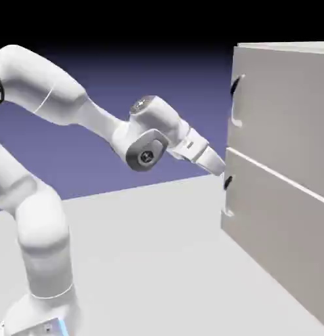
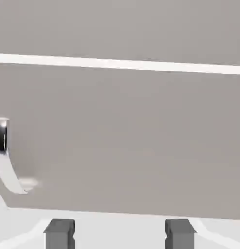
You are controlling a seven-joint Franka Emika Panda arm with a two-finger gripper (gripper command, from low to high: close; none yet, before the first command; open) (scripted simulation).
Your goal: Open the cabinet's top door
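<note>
Here's the top door [image 1: 279, 118], the upper of two panels on the cabinet [image 1: 237, 45], over at the exterior view's right, and it looks shut, sitting above the pale seam. It reads as a broad, stiff slab, likely with some weight, so it should want a steady pull rather than a jerk. The place to grab is its handle [image 1: 237, 105], the curved loop by the door's edge nearest the robot; that dark, shiny stretch could prove slippery, so a grip across the loop seems wise.

Below it, the lower panel [image 1: 276, 230] has a matching lower handle [image 1: 228, 197], and that's the trap! The gripper [image 2: 120, 234] is down at this level, fingers spread, nothing between them. In the hand view the lower handle shows off to the left. It looks like the arm [image 1: 151, 134] must rise to the upper loop first.
</note>
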